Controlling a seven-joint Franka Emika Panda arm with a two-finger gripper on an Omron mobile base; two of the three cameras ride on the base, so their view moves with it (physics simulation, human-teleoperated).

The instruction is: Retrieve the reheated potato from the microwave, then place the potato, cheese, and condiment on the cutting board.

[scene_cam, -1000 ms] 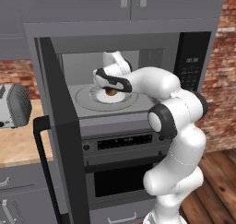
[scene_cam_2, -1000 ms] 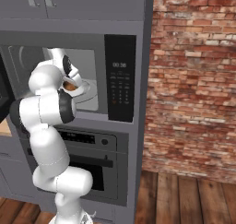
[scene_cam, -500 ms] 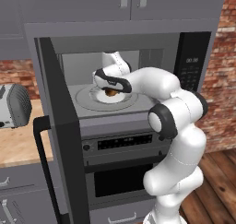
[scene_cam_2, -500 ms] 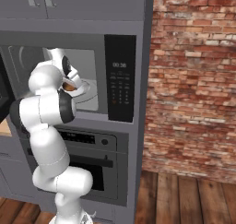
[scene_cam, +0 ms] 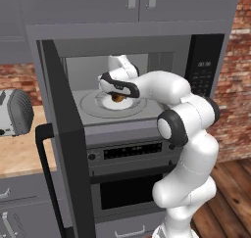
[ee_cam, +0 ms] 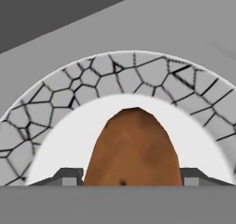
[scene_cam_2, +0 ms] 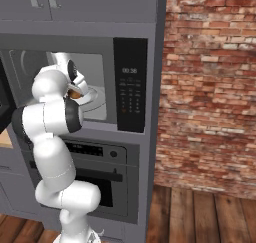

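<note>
Inside the open microwave (scene_cam: 196, 51) I saw the potato (ee_cam: 131, 149) on a crackle-rimmed plate (ee_cam: 152, 75) at the turntable's centre, my fingers (ee_cam: 69, 176) flanking it; actual grip unclear.

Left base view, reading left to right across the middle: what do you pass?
Toaster → open microwave door → potato on its plate under the gripper → microwave control panel → brick wall.
</note>
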